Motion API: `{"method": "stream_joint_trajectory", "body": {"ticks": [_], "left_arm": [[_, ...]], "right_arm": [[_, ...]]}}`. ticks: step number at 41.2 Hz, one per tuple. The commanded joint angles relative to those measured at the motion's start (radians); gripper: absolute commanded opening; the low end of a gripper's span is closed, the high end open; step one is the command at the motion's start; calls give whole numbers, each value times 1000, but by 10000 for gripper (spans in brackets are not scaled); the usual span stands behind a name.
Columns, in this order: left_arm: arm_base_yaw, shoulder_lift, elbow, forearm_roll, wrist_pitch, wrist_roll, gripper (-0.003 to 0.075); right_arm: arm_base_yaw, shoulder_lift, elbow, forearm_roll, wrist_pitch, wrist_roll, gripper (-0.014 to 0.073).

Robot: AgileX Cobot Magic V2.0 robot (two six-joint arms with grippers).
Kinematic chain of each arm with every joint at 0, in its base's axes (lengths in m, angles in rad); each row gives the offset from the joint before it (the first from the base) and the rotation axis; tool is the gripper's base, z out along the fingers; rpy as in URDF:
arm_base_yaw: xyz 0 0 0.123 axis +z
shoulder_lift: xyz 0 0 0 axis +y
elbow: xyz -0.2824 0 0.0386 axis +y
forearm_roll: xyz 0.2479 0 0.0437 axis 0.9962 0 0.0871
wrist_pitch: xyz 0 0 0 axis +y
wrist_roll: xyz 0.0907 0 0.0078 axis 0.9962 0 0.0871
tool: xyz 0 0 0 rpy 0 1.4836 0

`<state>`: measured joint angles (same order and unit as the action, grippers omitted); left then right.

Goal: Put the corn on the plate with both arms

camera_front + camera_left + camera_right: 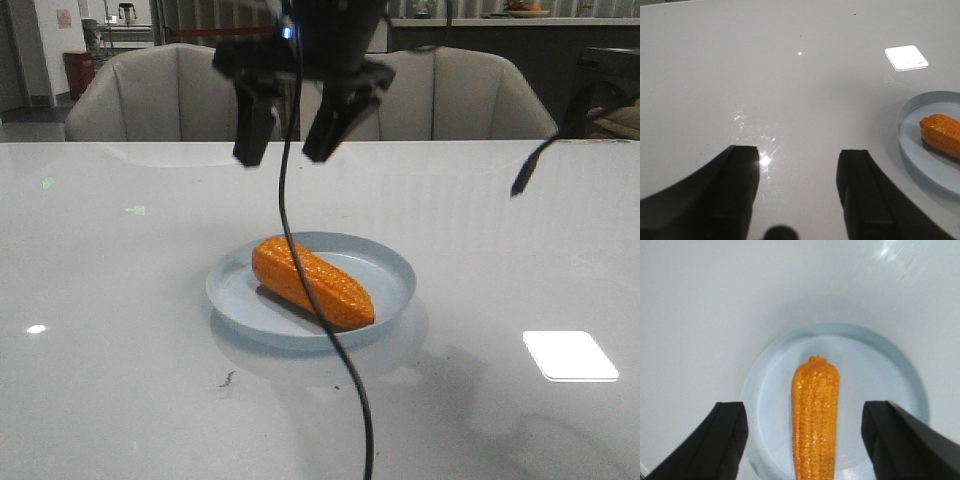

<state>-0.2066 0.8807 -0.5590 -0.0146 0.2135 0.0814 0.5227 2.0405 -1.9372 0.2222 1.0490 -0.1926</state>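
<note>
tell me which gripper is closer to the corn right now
Right. The right gripper hangs open directly above the corn on the plate. The left gripper is open over bare table, with the corn off to its side.

Two beige armchairs (180, 95) stand behind the glossy white table (110, 300)

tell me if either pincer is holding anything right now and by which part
Nothing is held. The orange-yellow corn cob lies on the round pale blue plate; the right pincer is open above it, the left pincer open over bare table.
</note>
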Motion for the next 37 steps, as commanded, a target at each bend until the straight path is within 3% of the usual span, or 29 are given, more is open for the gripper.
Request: {"method": "stream_joint_trajectory", "body": {"ticks": [1, 8, 17, 23, 28, 37], "left_arm": [[0, -9, -30, -5, -78, -10, 421], [0, -9, -30, -5, -80, -10, 421], [0, -9, -30, -5, -80, -10, 421], [0, -9, -30, -5, -80, -10, 421], [0, -9, -30, -5, -80, -10, 421], [0, -9, -30, -5, -80, -10, 421]], "right_arm": [[-42, -152, -73, 15, 2, 13, 582], [-145, -307, -73, 14, 32, 15, 582], [-354, -503, 24, 14, 55, 7, 582], [-473, -660, 250, 14, -15, -8, 582], [-549, -831, 511, 14, -164, -8, 582], [-615, -1104, 879, 14, -270, -8, 582]]}}
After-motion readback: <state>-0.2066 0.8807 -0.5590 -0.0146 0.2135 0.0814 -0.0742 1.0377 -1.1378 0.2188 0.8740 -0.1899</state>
